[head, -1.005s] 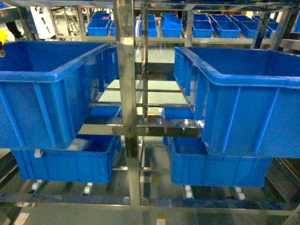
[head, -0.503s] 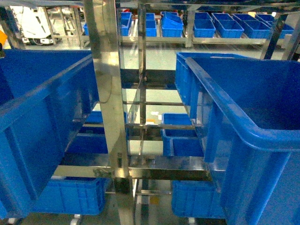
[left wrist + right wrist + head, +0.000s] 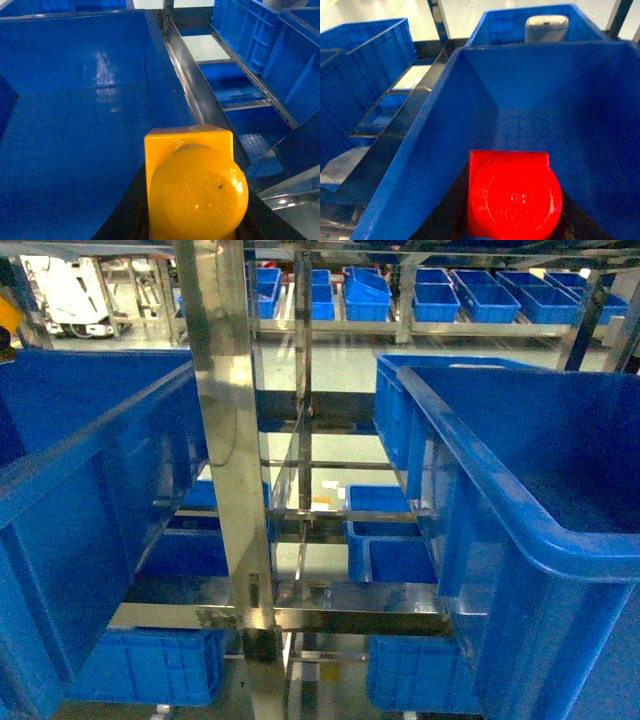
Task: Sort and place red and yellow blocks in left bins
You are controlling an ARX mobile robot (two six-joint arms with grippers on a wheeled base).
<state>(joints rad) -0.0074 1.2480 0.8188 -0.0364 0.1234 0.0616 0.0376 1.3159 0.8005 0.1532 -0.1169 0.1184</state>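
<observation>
In the left wrist view my left gripper [image 3: 192,205] is shut on the yellow block [image 3: 189,145], its round stud facing the camera. It hangs above the inside of a big blue bin [image 3: 75,55], which is the left crate [image 3: 100,430] in the head view. In the right wrist view my right gripper [image 3: 512,205] is shut on the red block [image 3: 509,165] over the inside of another big blue crate [image 3: 560,90], the right-hand one [image 3: 470,460] in the head view. Neither gripper shows in the head view.
A shiny steel rack post [image 3: 225,440] stands between the two crates, with a steel rail [image 3: 187,80] beside the left one. Lower blue crates [image 3: 400,550] sit on the rack below. A white-grey object [image 3: 546,27] lies in the crate behind. Several small blue bins [image 3: 440,295] line a far shelf.
The head view has closed in on the rack since a second ago, so both crates look larger and nearer. Over the last half second it shifted only slightly.
</observation>
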